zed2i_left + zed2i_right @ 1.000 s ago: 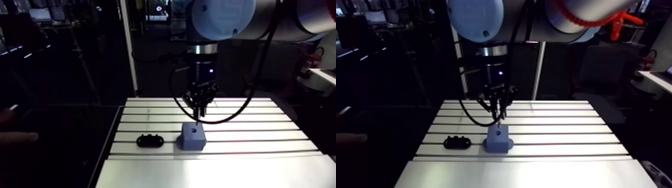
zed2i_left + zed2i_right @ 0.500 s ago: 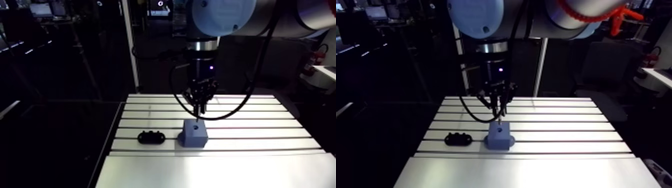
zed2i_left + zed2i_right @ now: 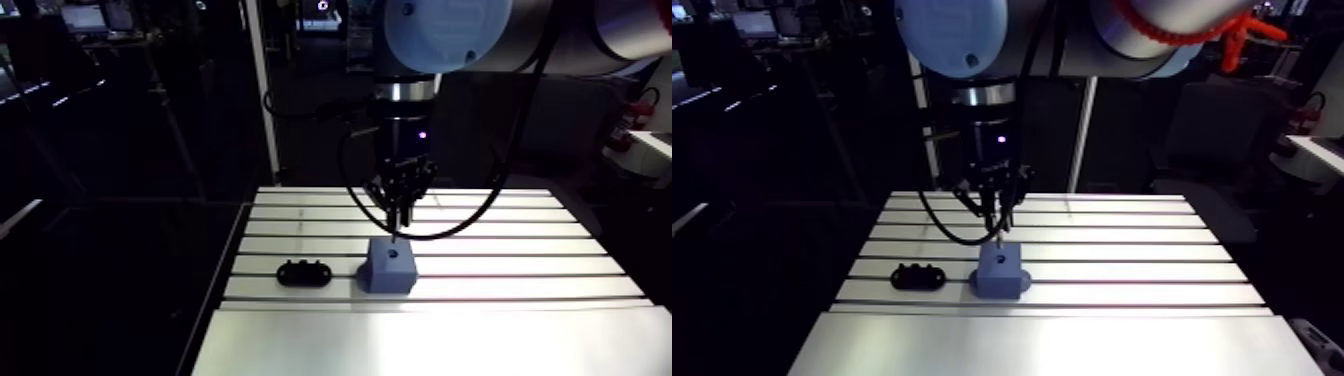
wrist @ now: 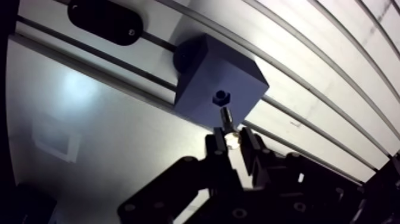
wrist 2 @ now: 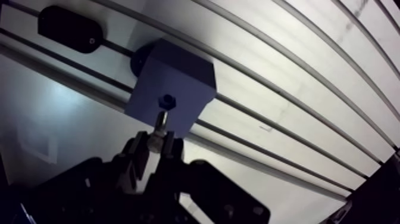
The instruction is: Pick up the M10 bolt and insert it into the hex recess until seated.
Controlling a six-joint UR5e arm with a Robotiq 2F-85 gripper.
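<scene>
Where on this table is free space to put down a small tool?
Free: the smooth front plate of the slotted aluminium table, nearer the camera than both parts, and the slotted strips beyond the blue-grey cube block, away from the black oblong part. Crowded: above the block, where the two-finger gripper holds the metal bolt.

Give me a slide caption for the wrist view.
Gripper holds the bolt, aimed at the hex recess in the blue block.
</scene>
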